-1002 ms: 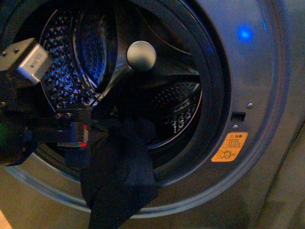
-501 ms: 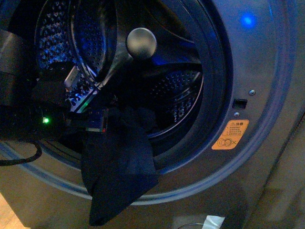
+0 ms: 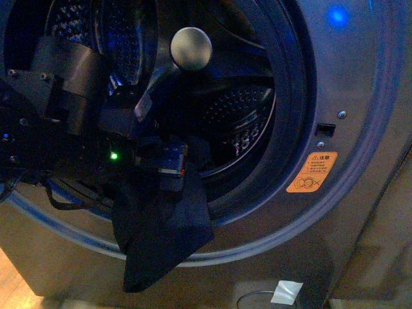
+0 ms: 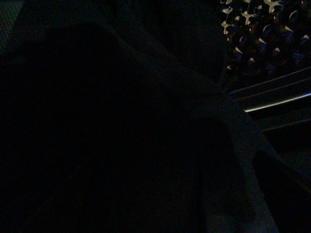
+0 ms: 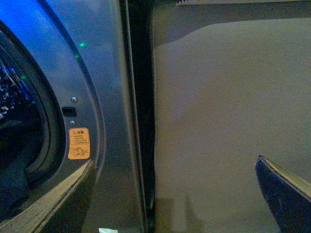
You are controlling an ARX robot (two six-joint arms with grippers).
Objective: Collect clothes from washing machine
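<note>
Washer (image 3: 360,96): clothes (image 3: 161,225) drape over the porthole rim at 7 o'clock and hang outside. Left gripper (image 3: 172,164) meets the cloth's 12 o'clock edge; its grip cannot be determined, as the left wrist view is dark. Right gripper (image 5: 175,160): jaws wide apart, empty.

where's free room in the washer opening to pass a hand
Free: the opening's right half, between the clothes and the black rim. Crowded: lower left, where the left gripper and its arm sit at the clothes.
</note>
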